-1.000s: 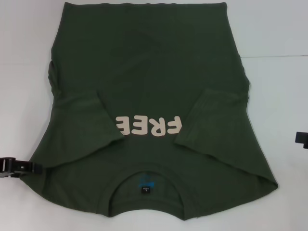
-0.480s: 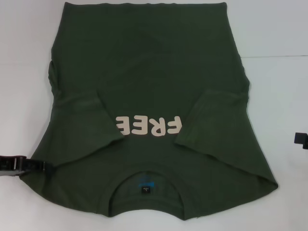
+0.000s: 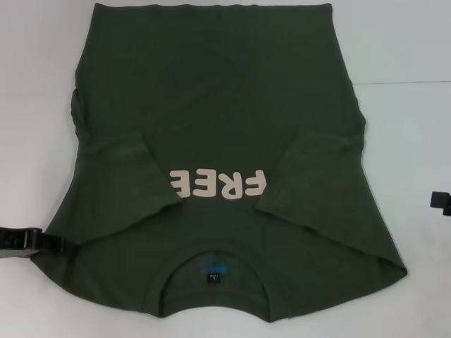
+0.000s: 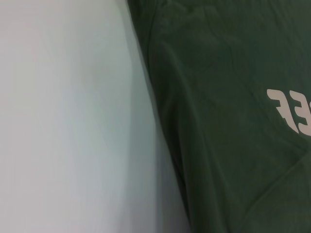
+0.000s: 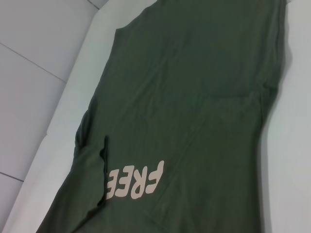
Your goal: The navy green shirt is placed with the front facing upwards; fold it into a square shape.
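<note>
The navy green shirt (image 3: 218,141) lay flat on the white table (image 3: 402,56), filling the frame's centre, both sleeves folded inward. The left gripper (image 3: 62,243) touched its lower-left edge, the right gripper (image 3: 441,203) waited at the right edge; I cannot tell how either's jaws stood. Next likely called for gripping the collar end and folding lengthwise.

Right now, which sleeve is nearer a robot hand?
The sleeve on the robot's left. The left gripper sits at the shirt edge just below it; the right gripper stays off the cloth.
</note>
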Motion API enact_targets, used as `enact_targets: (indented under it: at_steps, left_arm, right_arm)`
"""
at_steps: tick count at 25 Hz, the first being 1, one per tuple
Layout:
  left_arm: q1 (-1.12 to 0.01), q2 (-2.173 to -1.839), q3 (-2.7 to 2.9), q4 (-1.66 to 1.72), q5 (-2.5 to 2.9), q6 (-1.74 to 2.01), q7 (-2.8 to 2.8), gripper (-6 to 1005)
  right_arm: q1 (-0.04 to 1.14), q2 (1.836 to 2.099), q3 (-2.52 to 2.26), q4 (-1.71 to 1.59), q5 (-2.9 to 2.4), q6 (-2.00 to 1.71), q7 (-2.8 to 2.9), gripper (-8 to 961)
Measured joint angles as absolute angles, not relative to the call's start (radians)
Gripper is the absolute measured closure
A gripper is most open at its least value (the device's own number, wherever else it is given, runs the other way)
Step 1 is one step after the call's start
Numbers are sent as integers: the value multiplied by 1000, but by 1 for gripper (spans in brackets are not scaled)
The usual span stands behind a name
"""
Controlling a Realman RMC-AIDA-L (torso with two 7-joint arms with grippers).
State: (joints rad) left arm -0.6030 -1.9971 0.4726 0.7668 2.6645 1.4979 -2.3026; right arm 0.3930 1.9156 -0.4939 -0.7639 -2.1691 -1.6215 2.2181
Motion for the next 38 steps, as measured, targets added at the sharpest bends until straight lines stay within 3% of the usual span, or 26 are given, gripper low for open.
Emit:
enact_targets:
  at_steps: [2, 4, 15, 20, 29, 33, 38]
  left_arm:
    - [-604, -1997, 473, 767, 2666, 1499, -2302, 257]
    - [-604, -1997, 473, 768, 2664, 1499, -2300, 464]
    - [-603, -1996, 471, 769, 2651, 1505, -2290, 896]
    - [-603, -1997, 470, 771, 2650, 1505, -2290, 962]
    - [-608, -1995, 464, 773, 2647, 1528, -2290, 973]
    - [-610, -1995, 463, 773, 2647, 1537, -2291, 972]
    - [-610, -1994, 463, 773, 2645, 1541, -2290, 971]
  right_arm:
    - [394, 1916, -494, -764, -2169, -1621, 2218, 302]
    - [396, 1916, -494, -764, -2169, -1621, 2218, 302]
    - [408, 1916, -496, -764, -2207, -1629, 2222, 304]
    - [434, 1914, -501, -772, -2271, -1644, 2246, 304]
    - [578, 1861, -503, -778, -2546, -1707, 2474, 305]
    - [632, 1860, -537, -779, -2630, -1725, 2528, 306]
    - [664, 1887, -586, -775, -2661, -1700, 2554, 306]
